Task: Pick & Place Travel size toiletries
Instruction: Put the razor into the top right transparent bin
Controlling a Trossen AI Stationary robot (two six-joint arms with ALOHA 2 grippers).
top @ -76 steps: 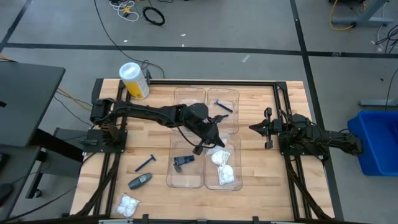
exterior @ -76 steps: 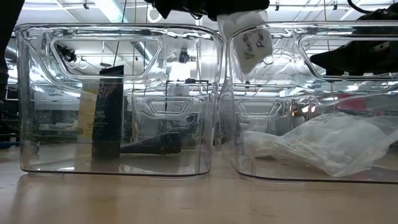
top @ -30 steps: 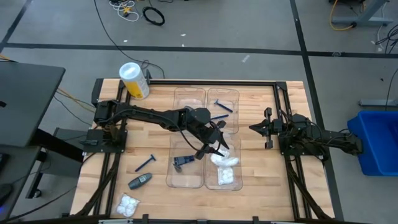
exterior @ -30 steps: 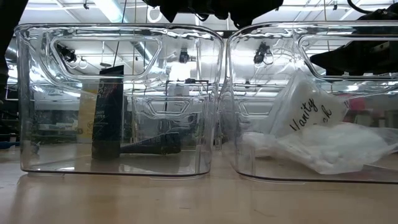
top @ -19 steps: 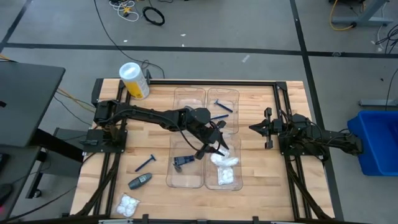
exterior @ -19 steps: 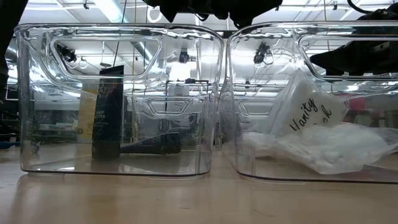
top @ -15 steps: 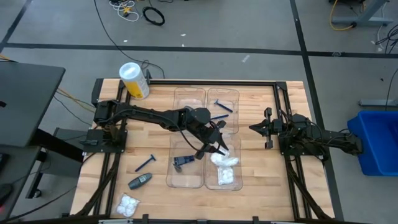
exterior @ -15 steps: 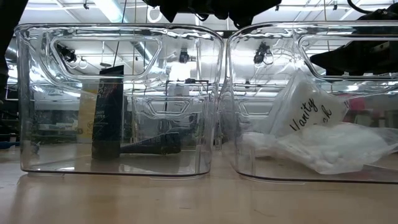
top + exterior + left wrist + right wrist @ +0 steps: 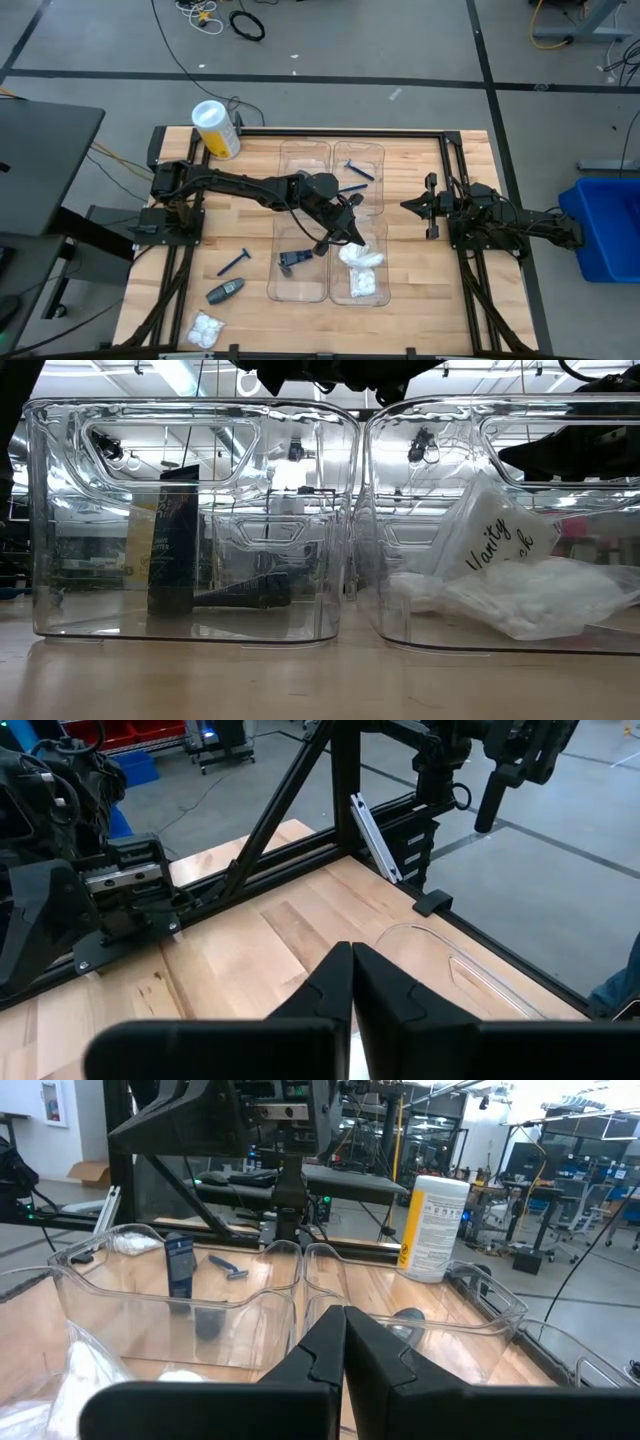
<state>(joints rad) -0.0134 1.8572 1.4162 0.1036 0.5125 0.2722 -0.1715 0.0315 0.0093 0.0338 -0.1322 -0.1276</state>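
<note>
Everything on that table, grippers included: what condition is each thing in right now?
Left gripper: shut, empty, above the near right tray.
Right gripper: shut, empty, waiting at the table's right.
White packets: piled in the near right tray.
Dark tube: lying in the near left tray.
Blue razor: in a far tray.
Second blue razor, grey tube, white packet: loose on the table.
Yellow-and-white cylinder: at the far left corner.

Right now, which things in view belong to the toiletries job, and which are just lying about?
Job: white packets in tray; loose white packet; blue razors; dark grey tube; clear trays.
Just there: yellow-and-white cylinder.
</note>
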